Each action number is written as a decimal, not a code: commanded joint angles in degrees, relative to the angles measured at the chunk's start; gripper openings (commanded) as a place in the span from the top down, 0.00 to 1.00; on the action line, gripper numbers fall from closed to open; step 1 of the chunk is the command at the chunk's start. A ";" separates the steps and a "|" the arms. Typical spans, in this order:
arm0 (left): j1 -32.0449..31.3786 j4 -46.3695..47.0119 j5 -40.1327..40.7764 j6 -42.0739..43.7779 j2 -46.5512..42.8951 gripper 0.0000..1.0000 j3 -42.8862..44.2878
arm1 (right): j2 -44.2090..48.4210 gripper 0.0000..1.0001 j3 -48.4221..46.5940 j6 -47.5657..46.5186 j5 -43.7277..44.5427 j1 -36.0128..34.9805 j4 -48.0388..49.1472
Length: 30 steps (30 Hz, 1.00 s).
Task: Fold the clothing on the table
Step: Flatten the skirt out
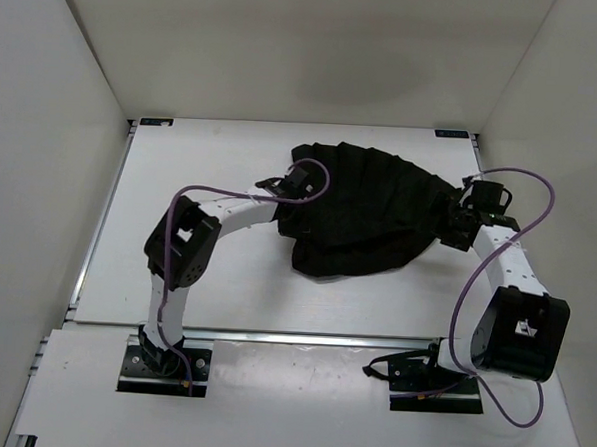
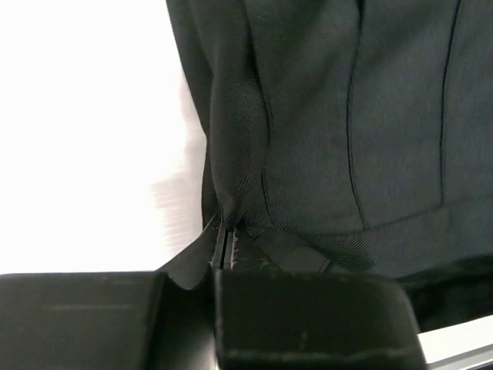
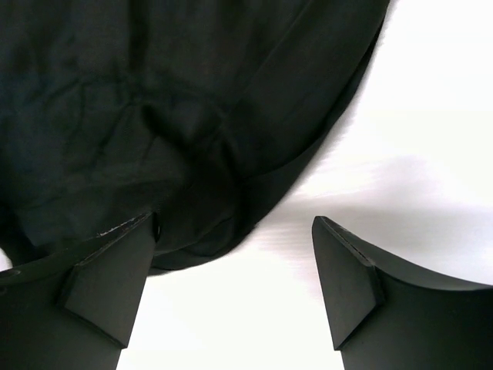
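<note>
The black clothing lies bunched in a fan shape on the white table, right of centre. My left gripper sits at the garment's left edge. In the left wrist view it is shut on a pinched fold of the clothing, which rises from the closed jaws. My right gripper is at the garment's right edge. In the right wrist view it stands open over the hem of the clothing, with its left fingertip over the fabric and the right one over bare table.
White enclosure walls close in the table on the left, back and right. An aluminium rail runs along the table's left edge. Purple cables loop from both arms. Bare tabletop lies left of and in front of the garment.
</note>
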State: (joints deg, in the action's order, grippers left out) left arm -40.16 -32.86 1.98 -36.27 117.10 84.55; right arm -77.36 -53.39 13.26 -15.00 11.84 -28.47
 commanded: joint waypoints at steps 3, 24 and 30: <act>1.58 6.14 -3.03 -1.61 -7.50 0.93 -7.29 | 2.04 0.22 0.74 -1.57 -0.91 -6.02 1.40; 3.43 12.03 -10.15 -3.01 -12.68 0.89 -13.89 | 5.21 0.31 8.92 3.35 3.66 -13.95 5.27; 3.25 12.21 -9.98 -3.28 -12.86 0.88 -14.59 | 3.44 0.32 8.12 6.78 1.82 -12.89 8.16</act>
State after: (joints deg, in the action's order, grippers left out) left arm -36.86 -21.76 -6.96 -39.07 108.16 70.81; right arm -73.71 -44.23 17.65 -12.93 -1.69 -23.99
